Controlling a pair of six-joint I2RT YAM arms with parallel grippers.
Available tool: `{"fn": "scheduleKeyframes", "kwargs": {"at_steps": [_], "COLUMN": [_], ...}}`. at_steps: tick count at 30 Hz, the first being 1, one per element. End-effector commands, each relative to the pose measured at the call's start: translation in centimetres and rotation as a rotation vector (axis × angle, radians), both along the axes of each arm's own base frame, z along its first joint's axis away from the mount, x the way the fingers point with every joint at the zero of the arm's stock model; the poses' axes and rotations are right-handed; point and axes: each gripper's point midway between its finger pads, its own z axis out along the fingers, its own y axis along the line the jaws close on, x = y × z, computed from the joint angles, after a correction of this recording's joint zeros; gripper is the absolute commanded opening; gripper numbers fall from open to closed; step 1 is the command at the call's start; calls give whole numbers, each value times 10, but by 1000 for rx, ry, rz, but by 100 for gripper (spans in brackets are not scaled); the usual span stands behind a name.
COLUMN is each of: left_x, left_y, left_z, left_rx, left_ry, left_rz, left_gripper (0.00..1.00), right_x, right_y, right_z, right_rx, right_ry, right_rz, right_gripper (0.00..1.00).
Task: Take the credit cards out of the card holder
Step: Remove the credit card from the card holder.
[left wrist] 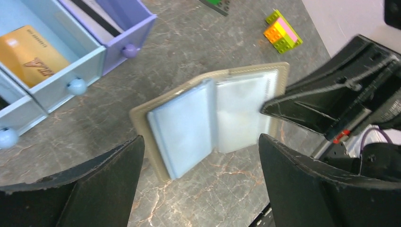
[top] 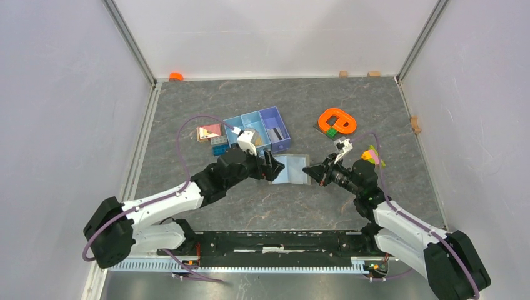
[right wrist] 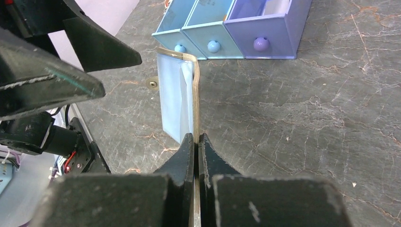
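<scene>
1. We begin with the black two-finger left gripper [left wrist: 201, 142]. Its jaws are spread wide and empty, and it hovers just above the left half of the holder.
2. The flat, grey-taupe, soft-looking folding card holder [top: 294, 170] is held open above the dark marbled table [top: 350, 112]. It sits between the 2 grippers and just in front of the blue-and-purple 3-compartment tray [right wrist: 279, 33]. Its pale blue-grey plastic sleeves [left wrist: 182, 127] fan up loosely from the spine.
3. The black right gripper [right wrist: 195, 142] is clenched on the edge of the holder's right cover, holding the whole holder up off the table.
4. What looks like 1 pale credit card with a dark stripe [left wrist: 94, 16] lies in the purple compartment. We cannot tell whether any cards remain in the sleeves.
5. We judge the holder light and floppy, so it would slide or fold if pulled unpinned (the right gripper's hold matters here). The sleeves look slick and thin. A card will be stiff, light and slippery, so we would take it by an exposed short edge and draw it straight out along its slot.
</scene>
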Motion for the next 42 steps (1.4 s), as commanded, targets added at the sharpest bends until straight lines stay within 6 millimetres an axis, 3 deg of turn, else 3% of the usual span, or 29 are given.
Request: {"fn": "scheduleKeyframes", "kwargs": {"at_steps": [1, 5, 7, 9, 13, 23, 32, 35, 42], "left_x": [-10, -33, -39, -39, -32, -17, -11, -5, 8], "left_y": [-18, -43, -51, -54, -52, -41, -43, -40, -30], "left_z": [36, 50, 50, 46, 38, 30, 18, 14, -10], "left_rx": [-41, -30, -20, -6, 38, 130, 194, 231, 374], "left_ry": [-155, -227, -237, -224, -196, -172, -130, -122, -72], "left_rz": [-94, -222, -259, -266, -225, -130, -109, -74, -3], "left_gripper": [94, 86, 78, 77, 86, 95, 95, 90, 85], "right_x": [5, 4, 2, 1, 0, -1, -6, -8, -18], "right_y": [4, 6, 7, 9, 11, 17, 26, 28, 33], "right_z": [23, 25, 27, 28, 29, 35, 36, 38, 49], "right_rx": [41, 55, 71, 83, 92, 106, 102, 103, 147], "right_ry": [-72, -74, -76, -75, -70, -99, -108, -112, -135], "right_rz": [12, 20, 29, 38, 43, 23, 52, 63, 114], "right_gripper": [0, 0, 0, 0, 0, 0, 0, 0, 0]}}
